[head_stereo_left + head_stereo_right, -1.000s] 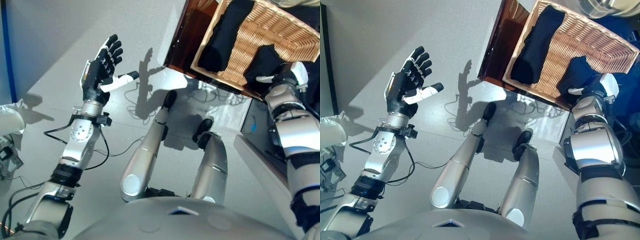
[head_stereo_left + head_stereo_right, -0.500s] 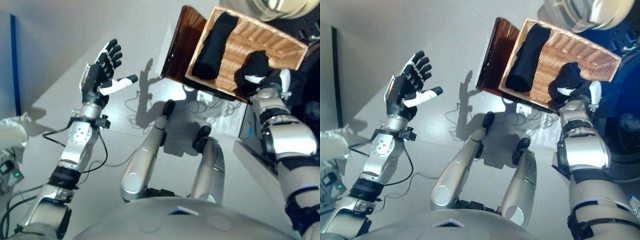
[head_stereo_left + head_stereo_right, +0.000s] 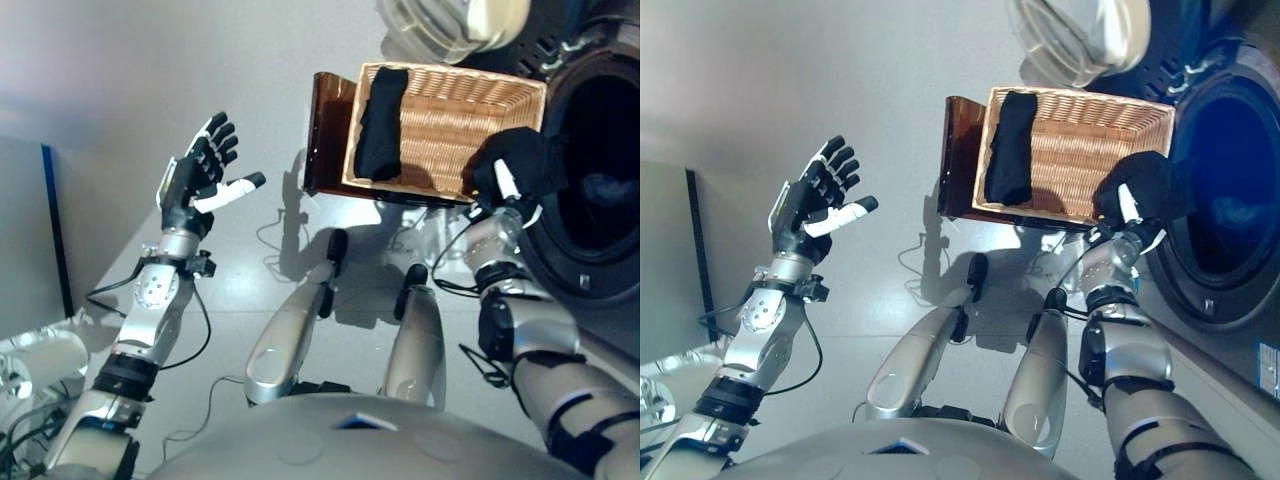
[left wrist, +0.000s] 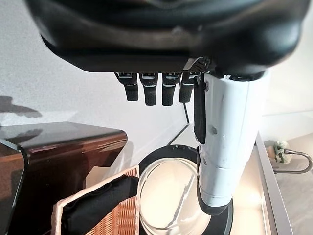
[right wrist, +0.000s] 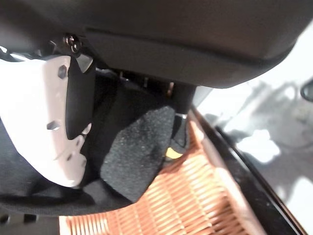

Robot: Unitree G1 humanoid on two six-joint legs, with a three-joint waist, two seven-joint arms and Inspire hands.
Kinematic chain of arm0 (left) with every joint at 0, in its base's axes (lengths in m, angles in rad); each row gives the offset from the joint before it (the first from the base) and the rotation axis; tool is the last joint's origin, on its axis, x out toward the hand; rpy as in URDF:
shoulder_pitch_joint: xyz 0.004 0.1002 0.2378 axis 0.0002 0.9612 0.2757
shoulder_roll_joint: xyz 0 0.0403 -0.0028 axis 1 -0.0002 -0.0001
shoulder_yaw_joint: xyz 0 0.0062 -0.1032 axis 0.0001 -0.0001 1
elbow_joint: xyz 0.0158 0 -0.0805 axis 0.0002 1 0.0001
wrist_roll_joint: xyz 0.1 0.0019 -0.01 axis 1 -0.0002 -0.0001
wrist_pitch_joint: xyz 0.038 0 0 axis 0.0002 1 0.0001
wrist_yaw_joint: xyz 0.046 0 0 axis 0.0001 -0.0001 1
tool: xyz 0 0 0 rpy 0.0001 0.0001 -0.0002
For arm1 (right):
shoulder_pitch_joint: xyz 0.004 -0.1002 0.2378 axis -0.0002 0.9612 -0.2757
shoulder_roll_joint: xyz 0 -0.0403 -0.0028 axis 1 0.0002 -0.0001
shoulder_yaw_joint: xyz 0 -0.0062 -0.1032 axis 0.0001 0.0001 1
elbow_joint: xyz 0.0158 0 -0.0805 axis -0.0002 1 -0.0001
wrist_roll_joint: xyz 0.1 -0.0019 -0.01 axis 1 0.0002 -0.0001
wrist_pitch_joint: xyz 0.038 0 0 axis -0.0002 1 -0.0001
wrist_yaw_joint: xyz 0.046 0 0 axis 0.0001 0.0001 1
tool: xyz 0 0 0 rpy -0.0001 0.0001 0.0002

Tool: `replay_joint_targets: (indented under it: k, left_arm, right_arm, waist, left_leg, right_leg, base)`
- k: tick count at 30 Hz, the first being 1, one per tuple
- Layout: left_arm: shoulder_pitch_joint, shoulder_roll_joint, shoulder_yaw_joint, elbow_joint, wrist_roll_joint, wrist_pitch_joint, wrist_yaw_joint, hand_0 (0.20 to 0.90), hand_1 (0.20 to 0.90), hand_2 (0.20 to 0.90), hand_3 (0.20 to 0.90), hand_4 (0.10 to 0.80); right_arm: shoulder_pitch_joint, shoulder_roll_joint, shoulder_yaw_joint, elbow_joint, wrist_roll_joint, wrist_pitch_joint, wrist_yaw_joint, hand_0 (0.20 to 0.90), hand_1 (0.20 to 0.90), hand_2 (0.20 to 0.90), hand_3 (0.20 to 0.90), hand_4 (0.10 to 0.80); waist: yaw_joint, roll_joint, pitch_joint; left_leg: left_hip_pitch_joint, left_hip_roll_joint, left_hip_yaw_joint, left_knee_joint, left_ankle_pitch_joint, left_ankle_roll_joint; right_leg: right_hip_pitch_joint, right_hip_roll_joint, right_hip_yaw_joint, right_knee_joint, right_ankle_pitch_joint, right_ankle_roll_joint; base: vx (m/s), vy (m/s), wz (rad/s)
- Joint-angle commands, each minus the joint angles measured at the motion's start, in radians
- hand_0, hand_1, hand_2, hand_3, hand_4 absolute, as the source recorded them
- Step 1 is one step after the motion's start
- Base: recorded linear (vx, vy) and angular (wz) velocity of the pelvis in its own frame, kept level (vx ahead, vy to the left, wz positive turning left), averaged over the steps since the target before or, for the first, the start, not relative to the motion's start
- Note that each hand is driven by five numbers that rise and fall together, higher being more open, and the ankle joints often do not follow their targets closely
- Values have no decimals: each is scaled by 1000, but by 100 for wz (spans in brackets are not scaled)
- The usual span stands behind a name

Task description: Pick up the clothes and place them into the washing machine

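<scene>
Right hand is now clamped on a black garment, lifted off the wicker basket rim, washer drum just beside it. Another black piece stays in the basket. Left hand hangs open, idle

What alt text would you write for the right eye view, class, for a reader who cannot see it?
The robot's right hand clutches a black garment at the near corner of a wicker basket, beside the open washing machine drum. A second black garment lies in the basket; the left hand is raised, open and empty.
</scene>
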Motion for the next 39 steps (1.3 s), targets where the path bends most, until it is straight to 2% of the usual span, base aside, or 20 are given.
replay_joint_targets:
  k: [1, 4, 7, 8, 12, 19, 25, 27, 28, 39]
  left_arm:
    - [-11, -45, 84, -16, -7, -90, 35, 900, 900, 900, 900, 800]
    - [-2, -61, 78, -4, -13, -92, 35, 900, 900, 900, 900, 800]
    - [-5, -63, 77, 4, -20, -98, 32, 900, 900, 900, 900, 800]
    - [-10, -60, 73, -2, -24, -100, 38, 900, 900, 900, 900, 800]
    - [-13, -41, 70, -11, -18, -105, 48, 900, 900, 900, 900, 800]
    - [-17, -2, 90, -23, -11, -106, 46, 900, 900, 900, 900, 800]
    - [-14, 2, 90, -24, -16, -105, 41, 900, 900, 900, 900, 800]
    - [-19, 1, 89, -18, -20, -102, 42, 900, 900, 900, 900, 800]
    - [-19, -1, 92, -17, -20, -102, 43, 900, 900, 900, 900, 800]
    - [8, -14, 129, -23, -21, -103, 59, 900, 900, 900, 900, 800]
  right_arm:
    - [70, 22, -11, -188, 95, -180, 22, 200, 200, 200, 200, 300]
    - [60, 45, -53, -204, 155, -229, 35, 200, 200, 200, 200, 300]
    - [12, 18, -86, -189, 163, -256, 11, 200, 200, 200, 200, 300]
    - [-41, -20, -125, -228, 180, -302, -29, 200, 200, 200, 200, 300]
    - [-140, -127, -171, -266, 144, -339, -106, 200, 200, 200, 200, 300]
    - [-245, -340, -158, -319, 45, -329, -178, 200, 200, 200, 200, 300]
    - [-300, -446, -125, -327, 44, -328, -169, 200, 200, 200, 200, 300]
    - [-293, -454, -104, -309, 71, -312, -130, 722, 722, 722, 722, 673]
    - [-290, -453, -96, -296, 90, -303, -109, 900, 900, 900, 900, 800]
    - [-228, -373, -130, -282, 95, -309, -114, 900, 900, 900, 900, 800]
  waist:
    - [-23, 42, -38]
    - [-31, 55, -47]
    - [-25, 65, -56]
    - [-20, 74, -63]
    - [-10, 88, -77]
    - [2, 98, -94]
    - [2, 98, -90]
    - [-1, 95, -86]
    - [-3, 94, -85]
    - [1, 112, -70]
  left_leg:
    - [-13, -9, 16, 85, -128, -64]
    - [-3, -12, 16, 80, -131, -64]
    - [4, -14, 13, 74, -133, -64]
    - [7, -16, 13, 69, -134, -64]
    - [8, -19, 11, 70, -136, -64]
    - [14, -17, 11, 66, -137, -67]
    - [14, -7, 11, 68, -136, -73]
    - [13, -3, 13, 69, -136, -75]
    - [11, -1, 15, 70, -135, -76]
    - [-1, 8, 6, 76, -125, -84]
  right_leg:
    - [30, 8, 0, -252, 185, 7]
    - [41, 4, 4, -260, 184, 8]
    - [48, 2, 8, -264, 183, 9]
    - [50, -1, 11, -267, 181, 10]
    - [49, -3, 14, -263, 178, 11]
    - [48, 1, 19, -256, 168, 14]
    - [43, 10, 18, -244, 163, 13]
    - [40, 14, 18, -244, 163, 11]
    - [37, 16, 19, -244, 164, 10]
    - [34, 21, 4, -241, 160, 4]
  base:
    - [2, 19, -13]
    - [12, 10, -19]
    - [16, 10, -7]
    - [0, 0, 0]
    - [0, 0, 0]
    - [0, 0, 0]
    - [-1, -32, 0]
    - [-7, -48, 0]
    - [-6, -35, -1]
    - [-1, -18, 0]
